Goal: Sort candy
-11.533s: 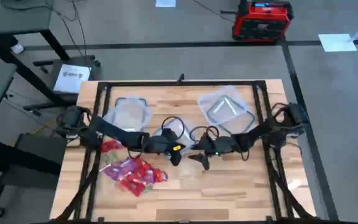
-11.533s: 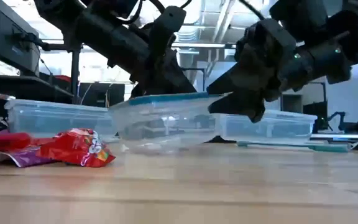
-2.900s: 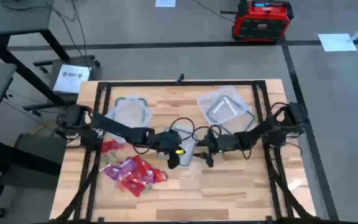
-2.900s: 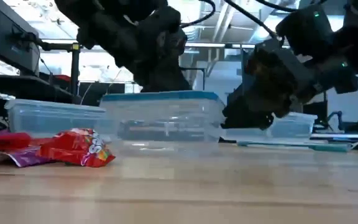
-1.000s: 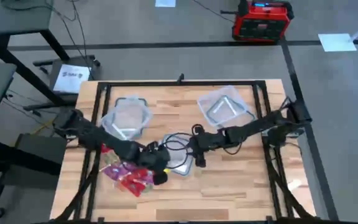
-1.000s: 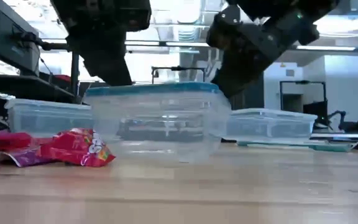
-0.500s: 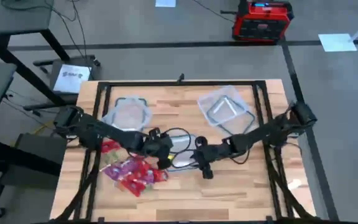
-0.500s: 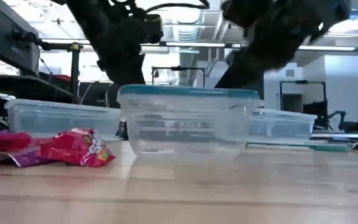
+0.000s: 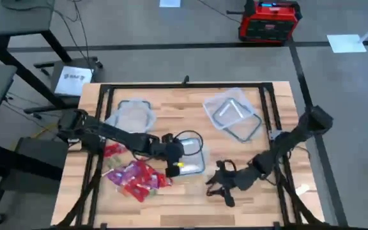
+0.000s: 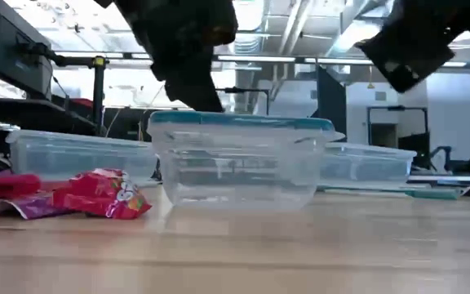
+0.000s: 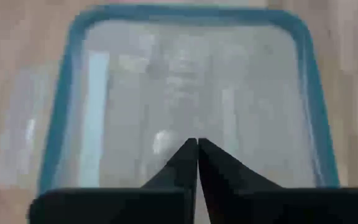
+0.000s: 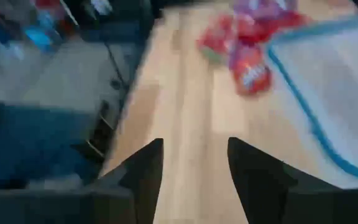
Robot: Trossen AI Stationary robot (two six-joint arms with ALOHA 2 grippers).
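The candy (image 9: 136, 177) is a heap of red, pink and purple wrapped pieces lying on the table's near left part, also in the low view (image 10: 96, 194). A clear tub with a bluish rim (image 9: 195, 168) stands on its base just right of the heap. My left gripper (image 9: 171, 166) is shut at the tub's left side, and in its wrist view the shut fingertips (image 11: 197, 142) point down over the tub's inside. My right gripper (image 9: 219, 188) is open, off the table, between the tub and the near edge. Its wrist view shows the candy (image 12: 250, 53) farther off. My left gripper points down over the tub's inside near the left rim (image 11: 73, 93). I cannot tell whether its tips touch the tub.
Two more clear tubs stand toward the far edge, one on the left (image 9: 133, 115) and one on the right (image 9: 232, 115). A black frame (image 9: 184, 85) runs around the table. Bare wood lies along the near edge and the near right.
My left gripper is still at the middle tub's left side. The tub has slid a short way to the right. My right gripper has drawn away from the tub toward the near edge and risen.
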